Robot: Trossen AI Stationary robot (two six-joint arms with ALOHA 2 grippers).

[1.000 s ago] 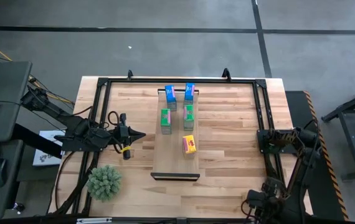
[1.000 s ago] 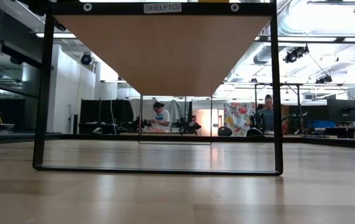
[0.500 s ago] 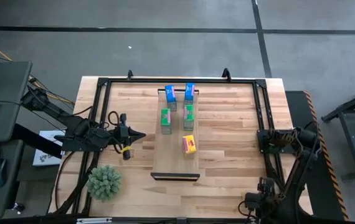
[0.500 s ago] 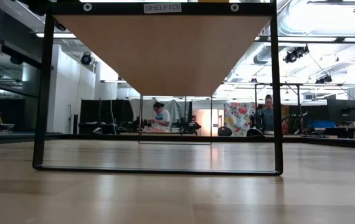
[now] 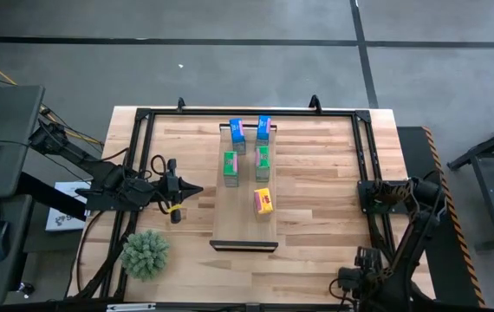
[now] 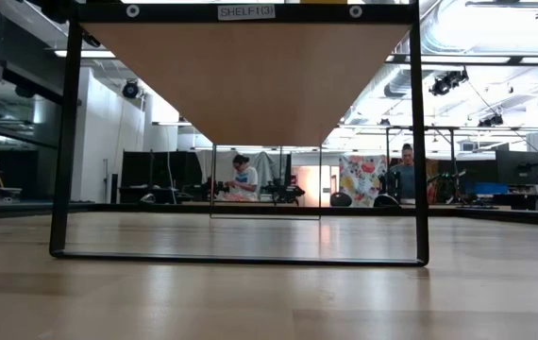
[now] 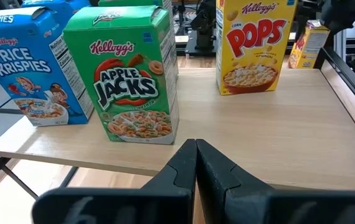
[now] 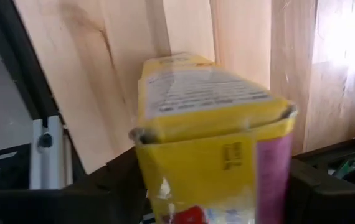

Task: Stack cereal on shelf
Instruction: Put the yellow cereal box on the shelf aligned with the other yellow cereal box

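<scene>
Five small cereal boxes stand upright on their bases on the pale shelf board [image 5: 245, 230]: two blue [image 5: 237, 130], two green [image 5: 230, 163] and one yellow [image 5: 263, 201]. The left wrist view shows the blue [image 7: 31, 65], green [image 7: 131, 74] and yellow [image 7: 251, 43] boxes side by side on the board [image 7: 289, 130]. My left gripper [image 5: 191, 189] is shut and hovers left of the board, pointing at it. My right gripper [image 5: 351, 282] is at the table's near right corner, closing on a second yellow box [image 8: 208, 143]. My right gripper has the yellow cereal box between its two fingers, one dark finger [image 8: 118, 180] at each opposite side wall [image 8: 149, 168]. The box's creased end flap [image 8: 208, 118] faces the wrist, with the tabletop planks behind it. Whether the box is clear of the table does not show.
A spiky green plant [image 5: 146, 253] sits at the near left corner. A black metal frame [image 5: 143, 117] runs around the table and another carries the board; its legs [image 6: 61, 142] and the board's underside [image 6: 250, 76] fill the low view. People show in the room beyond.
My right arm has shifted slightly at the near right corner of the table, now closing on the yellow box. The boxes on the board stand as before.
</scene>
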